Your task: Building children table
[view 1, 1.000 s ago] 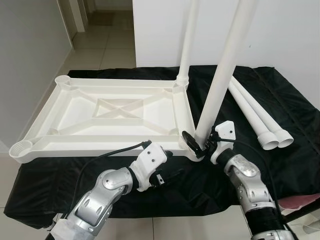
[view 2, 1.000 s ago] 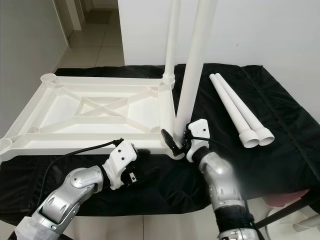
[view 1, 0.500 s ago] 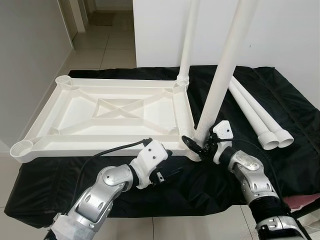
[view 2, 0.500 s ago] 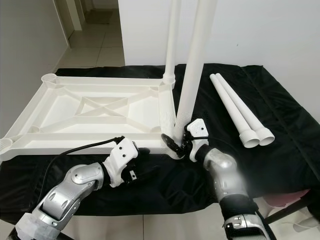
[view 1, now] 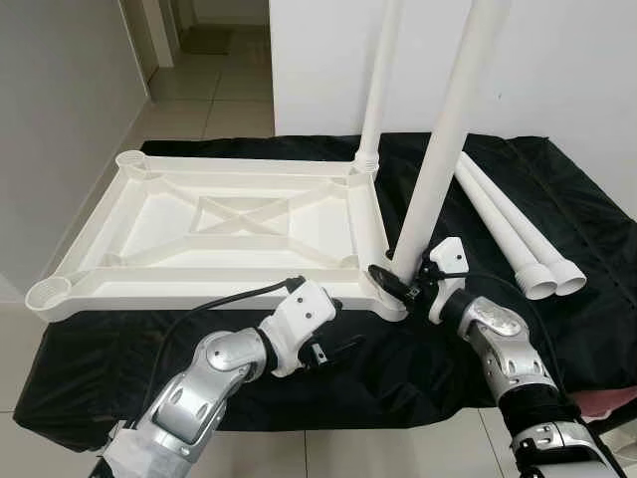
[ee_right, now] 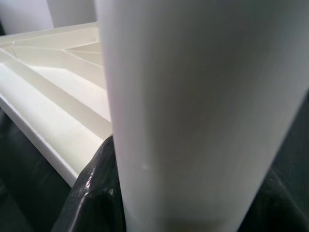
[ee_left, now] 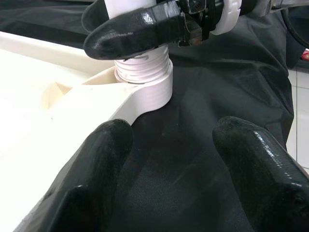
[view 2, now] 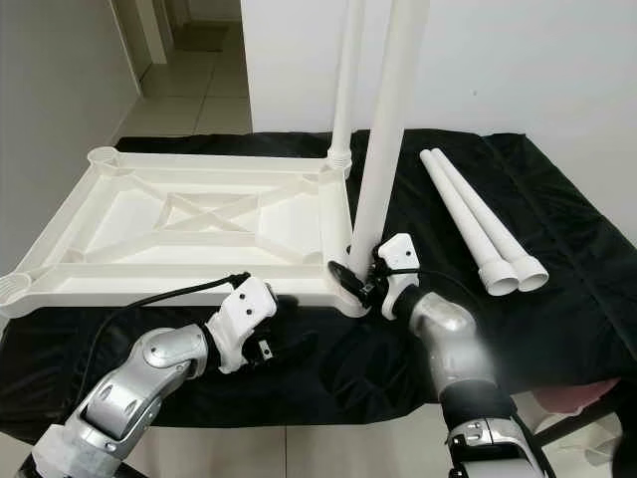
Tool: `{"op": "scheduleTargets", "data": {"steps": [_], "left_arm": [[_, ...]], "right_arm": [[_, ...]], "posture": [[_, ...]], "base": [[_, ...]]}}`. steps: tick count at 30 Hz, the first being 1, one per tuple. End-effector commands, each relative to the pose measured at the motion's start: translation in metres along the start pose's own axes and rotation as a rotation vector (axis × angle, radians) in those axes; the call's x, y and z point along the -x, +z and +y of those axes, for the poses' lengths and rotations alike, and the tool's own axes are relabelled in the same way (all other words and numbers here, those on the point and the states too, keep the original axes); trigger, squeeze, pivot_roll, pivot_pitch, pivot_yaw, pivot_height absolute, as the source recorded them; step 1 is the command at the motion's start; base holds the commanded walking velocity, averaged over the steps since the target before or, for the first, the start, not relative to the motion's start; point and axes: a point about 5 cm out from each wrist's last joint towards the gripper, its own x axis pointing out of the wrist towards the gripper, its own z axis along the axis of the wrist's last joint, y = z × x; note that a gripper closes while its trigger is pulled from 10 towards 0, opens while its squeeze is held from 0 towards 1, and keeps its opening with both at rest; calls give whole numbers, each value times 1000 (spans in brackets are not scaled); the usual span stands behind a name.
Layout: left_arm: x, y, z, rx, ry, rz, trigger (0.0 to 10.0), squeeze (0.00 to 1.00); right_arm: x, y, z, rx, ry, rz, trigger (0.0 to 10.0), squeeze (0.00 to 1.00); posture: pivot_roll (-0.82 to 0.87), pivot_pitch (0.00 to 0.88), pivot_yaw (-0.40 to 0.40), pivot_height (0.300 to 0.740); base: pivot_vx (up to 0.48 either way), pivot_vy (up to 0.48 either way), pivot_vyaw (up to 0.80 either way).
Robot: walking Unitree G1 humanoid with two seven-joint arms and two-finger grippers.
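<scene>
Tabletop [view 1: 219, 224] lies upside down on the black-draped counter [view 1: 557, 329]; the right gripper [view 1: 396, 286] clamps a leg [view 1: 438, 169] upright (in the near corner socket), the left gripper [view 1: 333, 349] gaping beside it.

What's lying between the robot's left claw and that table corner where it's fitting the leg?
Nothing but bare black cloth. The left wrist view shows it between the open left gripper and the corner socket of the tabletop, where the right gripper clamps the leg.
</scene>
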Motion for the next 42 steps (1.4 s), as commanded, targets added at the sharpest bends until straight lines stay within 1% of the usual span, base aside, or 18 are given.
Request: {"op": "scheduleTargets", "data": {"steps": [1, 2, 4, 7, 9, 10, 12, 14, 16, 17, 18, 20, 21, 23, 25, 26, 29, 42], "left_arm": [[0, 1, -1, -15, 40, 2, 10000, 0], [0, 1, -1, -16, 41, 3, 10000, 0], [0, 1, -1, -16, 41, 3, 10000, 0], [1, 0, 0, -17, 45, 7, 10000, 0], [1, -1, 1, -17, 47, 8, 10000, 0], [1, -1, 2, -15, 49, 9, 10000, 0], [1, -1, 2, -15, 49, 9, 10000, 0], [0, -3, 1, -1, 57, 8, 10000, 0], [0, -3, 1, -1, 57, 8, 10000, 0], [0, -4, 0, 7, 58, 6, 10000, 0], [0, -4, 0, 7, 58, 6, 10000, 0], [-2, -5, -2, 13, 59, 4, 10000, 0], [-3, -5, -2, 14, 60, 3, 10000, 0], [-3, -4, -2, 14, 61, 1, 10000, 0], [-3, -4, -2, 14, 61, 1, 10000, 0], [-3, -4, -1, 14, 63, -1, 10000, 0], [-3, -4, 0, 14, 65, -3, 10000, 0], [-2, -2, 3, 13, 82, -8, 10000, 0]], "right_arm": [[1, -3, 1, -46, -55, 10, 10000, 0], [0, -2, 1, -66, -83, 2, 10000, 0], [0, -2, 1, -66, -83, 2, 10000, 0], [-3, -3, 3, -65, -154, 27, 10000, 0], [-4, -4, 7, -87, -184, 30, 10000, 0], [-5, -6, 13, -113, -234, 29, 10000, 0], [-5, -6, 13, -113, -234, 29, 10000, 0], [-7, -9, 32, -153, -335, 29, 10000, 0], [-7, -9, 32, -153, -335, 29, 10000, 0], [-8, -10, 39, -165, -399, 37, 10000, 0], [-8, -10, 39, -165, -399, 37, 10000, 0], [-4, -12, 47, -202, -654, 54, 10000, 0], [-3, -11, 51, -214, -723, 54, 10000, 0], [-2, -10, 56, -228, -765, 56, 10000, 0], [-2, -10, 56, -228, -765, 56, 10000, 0], [-4, -8, 61, -241, -763, 49, 10000, 0], [-7, 0, 65, -244, -730, 0, 10000, 0], [-6, 8, 69, -217, -716, -1, 10000, 0]], "posture": [[-12, 0, -2, 740], [-12, 0, -2, 740], [-12, 0, -2, 740], [-18, 0, -2, 740], [-18, 0, -4, 740], [-20, 0, -8, 740], [-20, 0, -8, 740], [-25, 0, -18, 740], [-25, 0, -18, 740], [-25, 0, -18, 740], [-25, 0, -18, 740], [-25, 0, -22, 740], [-24, 0, -26, 740], [-23, 0, -28, 740], [-23, 0, -28, 740], [-22, 0, -29, 740], [-27, 0, -27, 740], [-48, 3, -36, 740]], "base": [[0, 0, 0], [0, 0, 0], [0, 0, 0], [0, 0, 0], [0, 0, 0], [0, 0, 0], [0, 0, 0], [0, 0, 0], [0, 0, 0], [0, 0, 0], [0, 0, 0], [0, 0, 0], [0, 0, 0], [0, 0, 0], [0, 0, 0], [0, 0, 0], [0, 0, 0], [0, 0, 0]]}}
